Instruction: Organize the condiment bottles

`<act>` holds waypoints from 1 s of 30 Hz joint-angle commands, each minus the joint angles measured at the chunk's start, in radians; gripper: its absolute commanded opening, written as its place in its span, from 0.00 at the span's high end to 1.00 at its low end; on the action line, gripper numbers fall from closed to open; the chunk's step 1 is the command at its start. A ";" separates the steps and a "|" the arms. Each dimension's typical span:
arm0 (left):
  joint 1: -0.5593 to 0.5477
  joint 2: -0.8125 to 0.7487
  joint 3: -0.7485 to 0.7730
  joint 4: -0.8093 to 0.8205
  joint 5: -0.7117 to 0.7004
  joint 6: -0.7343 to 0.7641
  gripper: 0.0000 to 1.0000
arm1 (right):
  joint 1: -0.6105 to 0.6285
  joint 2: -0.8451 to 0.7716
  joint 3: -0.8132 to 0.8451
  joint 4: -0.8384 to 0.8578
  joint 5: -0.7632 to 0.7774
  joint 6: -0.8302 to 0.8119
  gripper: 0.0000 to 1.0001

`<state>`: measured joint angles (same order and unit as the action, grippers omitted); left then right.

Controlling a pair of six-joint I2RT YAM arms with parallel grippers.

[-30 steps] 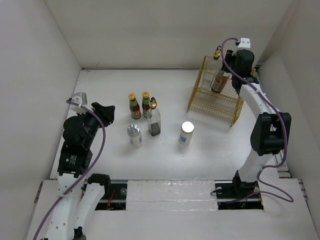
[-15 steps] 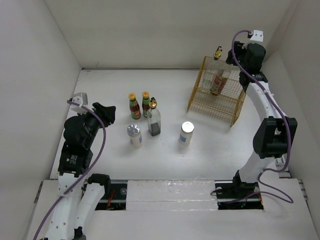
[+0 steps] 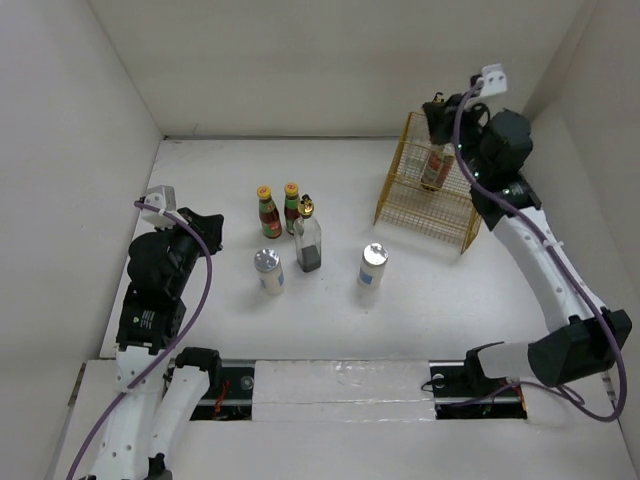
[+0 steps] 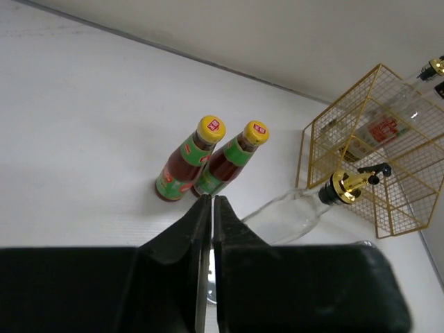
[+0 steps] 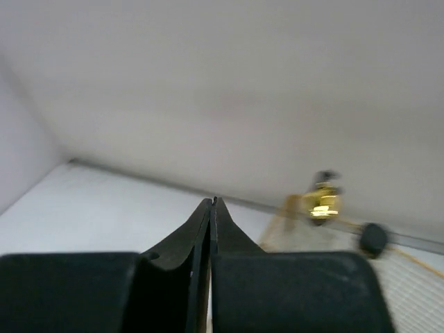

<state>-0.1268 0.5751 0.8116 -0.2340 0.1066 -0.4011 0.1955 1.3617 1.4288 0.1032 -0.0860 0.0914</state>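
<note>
White walls close in a white surface [image 3: 200, 180]. The left end effector [image 4: 210, 206] is pressed together, empty. Two red-sauce bottles [image 4: 186, 165] stand just beyond its tips, with a tall clear gold-topped bottle [image 4: 295, 211] to the right of them. The right end effector [image 5: 210, 202] is likewise pressed together and empty, up over the yellow wire basket [image 3: 425, 215]. A second gold-topped bottle [image 3: 437, 165] leans inside, just below it.
</note>
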 commanded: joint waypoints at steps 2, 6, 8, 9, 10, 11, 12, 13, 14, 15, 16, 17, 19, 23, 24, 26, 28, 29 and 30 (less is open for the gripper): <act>0.006 -0.008 0.009 0.024 -0.025 0.004 1.00 | 0.174 -0.036 -0.163 0.065 -0.207 -0.025 0.81; 0.006 -0.008 0.009 0.024 -0.015 0.004 0.77 | 0.376 -0.072 -0.246 0.066 -0.274 -0.151 0.28; 0.006 -0.017 0.000 0.024 -0.005 0.004 0.65 | 0.473 -0.082 -0.293 0.066 -0.274 -0.215 0.15; 0.006 -0.017 0.000 0.033 -0.005 0.004 0.61 | 0.502 -0.082 -0.310 0.066 -0.255 -0.226 0.12; 0.006 -0.017 0.000 0.033 -0.005 0.004 0.59 | 0.546 -0.082 -0.311 0.081 -0.220 -0.235 0.09; 0.006 -0.017 0.000 0.033 0.004 0.004 0.56 | 0.562 -0.064 -0.311 0.081 -0.209 -0.246 0.07; 0.006 -0.017 0.000 0.033 0.004 0.004 0.55 | 0.571 -0.018 -0.297 0.081 -0.209 -0.246 0.06; 0.006 -0.017 0.000 0.033 0.014 0.004 0.53 | 0.581 0.005 -0.279 0.061 -0.209 -0.258 0.06; 0.006 -0.017 0.000 0.033 0.015 0.004 0.53 | 0.594 0.025 -0.268 0.050 -0.209 -0.259 0.06; 0.006 -0.017 0.000 0.033 0.015 0.004 0.52 | 0.594 0.061 -0.268 0.070 -0.209 -0.259 0.06; 0.006 -0.017 0.000 0.033 0.015 0.004 0.52 | 0.607 0.082 -0.255 0.090 -0.209 -0.249 0.06; 0.006 -0.017 0.000 0.033 0.015 0.004 0.52 | 0.617 0.102 -0.245 0.102 -0.209 -0.249 0.06; 0.006 -0.017 0.000 0.033 0.015 0.004 0.52 | 0.618 0.157 -0.222 0.139 -0.184 -0.249 0.06; 0.006 -0.017 0.000 0.033 0.015 0.004 0.52 | 0.630 0.241 -0.200 0.217 -0.101 -0.208 0.11; 0.006 -0.017 0.000 0.033 0.015 0.004 0.52 | 0.630 0.266 -0.189 0.249 -0.087 -0.199 0.16; 0.006 -0.017 0.000 0.033 0.024 0.004 0.52 | 0.630 0.277 -0.189 0.283 -0.060 -0.176 0.24; 0.006 -0.017 0.000 0.033 0.024 0.004 0.52 | 0.630 0.289 -0.200 0.352 -0.043 -0.154 0.34; 0.006 -0.017 0.000 0.033 0.024 0.004 0.52 | 0.630 0.298 -0.215 0.374 -0.034 -0.130 0.49; 0.006 -0.017 0.000 0.033 0.024 0.004 0.52 | 0.630 0.298 -0.215 0.389 -0.034 -0.121 0.57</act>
<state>-0.1268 0.5659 0.8116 -0.2359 0.1127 -0.4011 0.8192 1.6711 1.1816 0.3191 -0.1673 -0.0814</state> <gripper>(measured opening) 0.480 0.480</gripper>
